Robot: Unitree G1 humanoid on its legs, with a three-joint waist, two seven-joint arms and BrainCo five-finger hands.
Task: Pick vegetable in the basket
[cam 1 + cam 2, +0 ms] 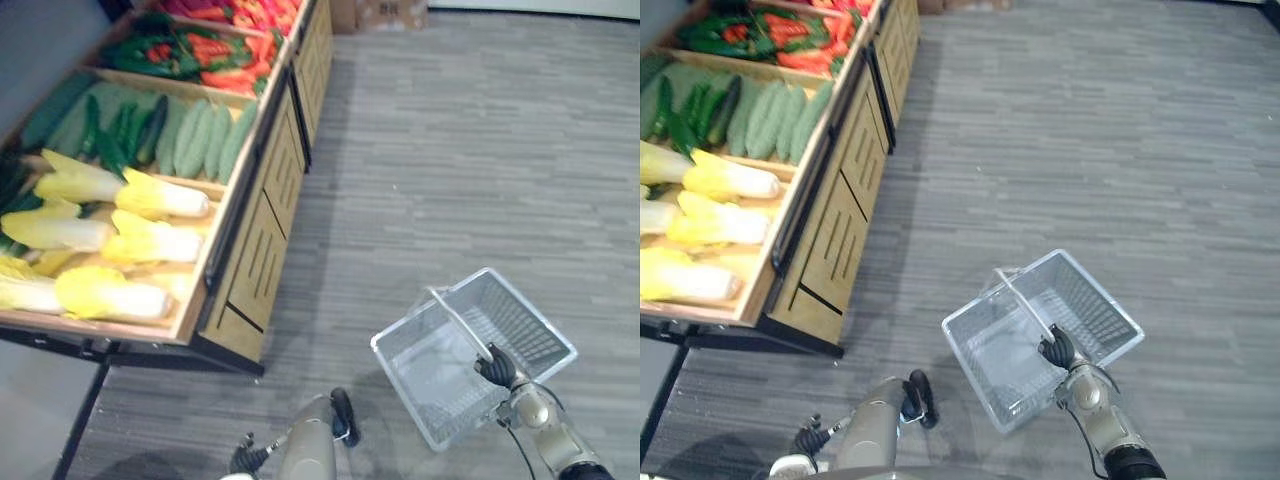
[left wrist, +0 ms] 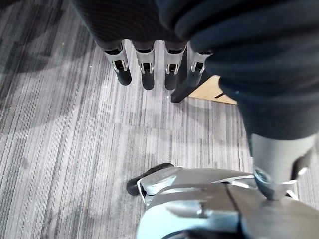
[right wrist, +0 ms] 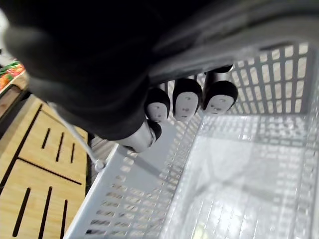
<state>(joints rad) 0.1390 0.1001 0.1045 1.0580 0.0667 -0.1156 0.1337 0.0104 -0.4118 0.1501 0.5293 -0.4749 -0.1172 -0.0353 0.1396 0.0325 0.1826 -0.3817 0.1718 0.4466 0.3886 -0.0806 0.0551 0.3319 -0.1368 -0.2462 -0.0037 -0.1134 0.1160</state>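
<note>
The left hand (image 1: pixel 343 415) hangs low over the floor; to its right the right hand (image 1: pixel 497 368) carries the empty basket (image 1: pixel 525 330) by its handle (image 1: pixel 460 325). Cabbages (image 1: pixel 150 195) and cucumbers (image 1: pixel 200 135) lie in the wooden stand (image 1: pixel 250 260), well apart from it. The left wrist view shows straight, released fingers (image 2: pixel 148 74). The right wrist view shows fingers (image 3: pixel 185 104) clenched round the handle. Best to step closer, hold the basket level, then reach for the nearest cabbage.

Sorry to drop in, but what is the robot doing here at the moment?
The robot's right hand is curled round the handle of a grey shopping basket, which is empty. Its left hand hangs open near the floor. The napa cabbages and cucumbers lie untouched on the wooden produce stand to its left.
</note>
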